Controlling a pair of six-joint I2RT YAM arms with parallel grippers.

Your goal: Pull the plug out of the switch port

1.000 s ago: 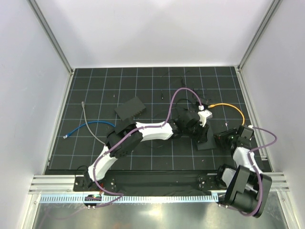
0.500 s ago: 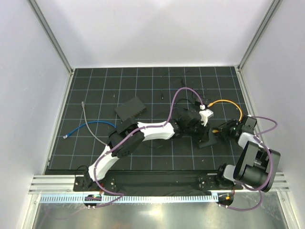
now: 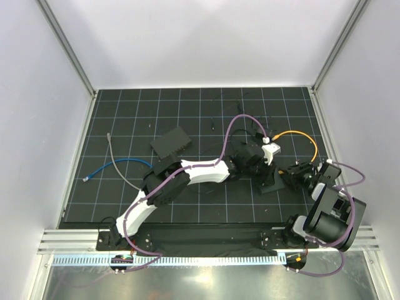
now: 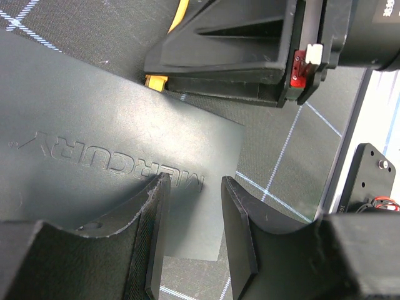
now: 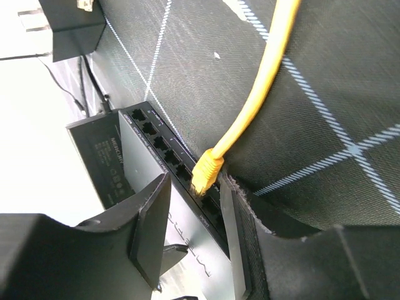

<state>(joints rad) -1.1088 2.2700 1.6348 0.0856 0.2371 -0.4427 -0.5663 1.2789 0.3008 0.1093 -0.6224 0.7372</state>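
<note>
A: What lies at the far left of the mat [image 3: 125, 106]?

B: 2 loose cables, a blue cable [image 3: 115, 164] and a grey cable [image 3: 114, 153], crossing each other. Next comes a black box [image 3: 170, 142], apart from both arms.

A: And the left gripper [image 4: 195, 187]?

B: Near the middle, it hangs over the lid of the switch [image 3: 270, 182], by the corner past the MERCURY lettering. Its 2 fingers stand apart, only bare lid shows between them, and it grips nothing. Whether the tips touch the lid, I cannot tell.

A: Where is the plug [image 5: 205, 172]?

B: Seated in 1 port of the row along the switch's face. Its yellow cable [image 3: 300, 137] arcs away over the mat.

A: Then the right gripper [image 3: 295, 174]?

B: Just right of the switch, with 1 finger on either side of the plug. The jaws are parted wider than the plug, and switch face shows between it and 1 finger. The other finger lies just beside it; touching or not, I cannot tell. It has nothing clamped
</note>
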